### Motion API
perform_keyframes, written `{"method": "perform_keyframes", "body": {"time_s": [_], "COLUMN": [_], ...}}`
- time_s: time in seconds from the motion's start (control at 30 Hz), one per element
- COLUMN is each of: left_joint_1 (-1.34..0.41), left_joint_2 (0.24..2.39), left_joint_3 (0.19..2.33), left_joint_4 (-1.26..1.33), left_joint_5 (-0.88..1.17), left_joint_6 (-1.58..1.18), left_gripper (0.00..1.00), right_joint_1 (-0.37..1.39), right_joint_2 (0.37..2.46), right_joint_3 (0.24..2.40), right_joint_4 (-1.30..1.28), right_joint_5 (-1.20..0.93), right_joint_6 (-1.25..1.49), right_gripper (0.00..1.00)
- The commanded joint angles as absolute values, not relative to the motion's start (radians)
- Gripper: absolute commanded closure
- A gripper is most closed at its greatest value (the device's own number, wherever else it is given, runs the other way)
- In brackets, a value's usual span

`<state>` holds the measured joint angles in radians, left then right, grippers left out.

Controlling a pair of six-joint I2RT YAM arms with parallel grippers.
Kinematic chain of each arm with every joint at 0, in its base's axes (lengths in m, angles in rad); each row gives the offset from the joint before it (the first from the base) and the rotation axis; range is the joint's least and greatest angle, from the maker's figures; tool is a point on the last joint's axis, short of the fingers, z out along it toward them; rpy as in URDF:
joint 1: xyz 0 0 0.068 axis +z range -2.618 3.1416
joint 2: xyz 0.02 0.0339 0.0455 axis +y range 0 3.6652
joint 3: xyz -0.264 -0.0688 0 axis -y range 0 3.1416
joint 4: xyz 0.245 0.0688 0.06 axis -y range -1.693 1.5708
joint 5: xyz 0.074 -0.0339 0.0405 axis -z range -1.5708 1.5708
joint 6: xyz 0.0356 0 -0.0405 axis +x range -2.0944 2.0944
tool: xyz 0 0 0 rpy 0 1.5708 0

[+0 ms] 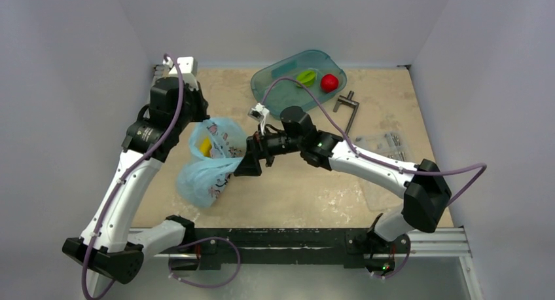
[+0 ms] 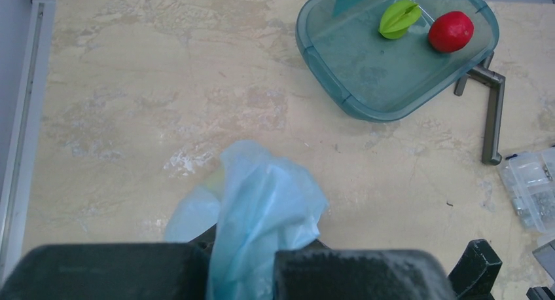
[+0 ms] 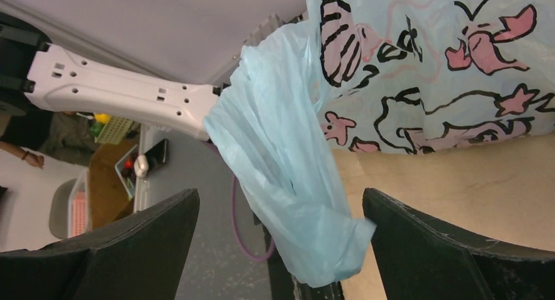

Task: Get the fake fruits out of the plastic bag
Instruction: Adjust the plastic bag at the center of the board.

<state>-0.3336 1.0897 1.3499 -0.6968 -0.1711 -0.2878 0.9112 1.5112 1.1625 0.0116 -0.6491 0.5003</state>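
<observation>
The light-blue plastic bag with its pink cartoon print stands open-mouthed at the table's left middle. The yellow banana shows inside it. The maroon fruit is hidden. My left gripper is at the bag's far rim. In the left wrist view it is shut on a bunched fold of the bag. My right gripper is at the bag's right edge. In the right wrist view it is open wide, and a twisted strip of the bag hangs between its jaws, touching the right finger.
A teal tray at the back holds a green ridged fruit and a bright red fruit. A metal handle tool and a clear packet of metal parts lie to the right. Grey walls enclose the table.
</observation>
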Motion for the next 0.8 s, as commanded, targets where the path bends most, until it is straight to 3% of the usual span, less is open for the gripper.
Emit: {"method": "perform_keyframes", "body": {"time_s": [0.0, 0.1, 0.27, 0.33, 0.4, 0.47, 0.77], "left_joint_1": [-0.326, -0.327, -0.326, -0.327, -0.325, -0.322, -0.192], "left_joint_2": [1.067, 1.067, 1.076, 1.086, 1.100, 1.129, 1.332], "left_joint_3": [1.348, 1.353, 1.369, 1.385, 1.408, 1.461, 1.825], "left_joint_4": [-0.665, -0.664, -0.662, -0.669, -0.678, -0.704, -0.860], "left_joint_5": [-0.187, -0.186, -0.202, -0.235, -0.293, -0.370, -0.425], "left_joint_6": [-0.314, -0.315, -0.309, -0.300, -0.296, -0.298, -0.293], "left_gripper": [1.00, 1.00, 1.00, 1.00, 1.00, 1.00, 1.00], "right_joint_1": [0.930, 0.933, 0.934, 0.934, 0.933, 0.925, 0.879], "right_joint_2": [1.520, 1.554, 1.599, 1.603, 1.609, 1.614, 1.743], "right_joint_3": [1.169, 1.180, 1.219, 1.218, 1.234, 1.267, 1.742], "right_joint_4": [0.123, 0.121, 0.154, 0.186, 0.183, 0.149, -0.255], "right_joint_5": [-0.667, -0.639, -0.643, -0.642, -0.649, -0.613, -0.297], "right_joint_6": [0.594, 0.583, 0.628, 0.638, 0.633, 0.621, 0.269], "right_gripper": [0.01, 0.02, 0.31, 0.49, 0.81, 1.00, 1.00]}}
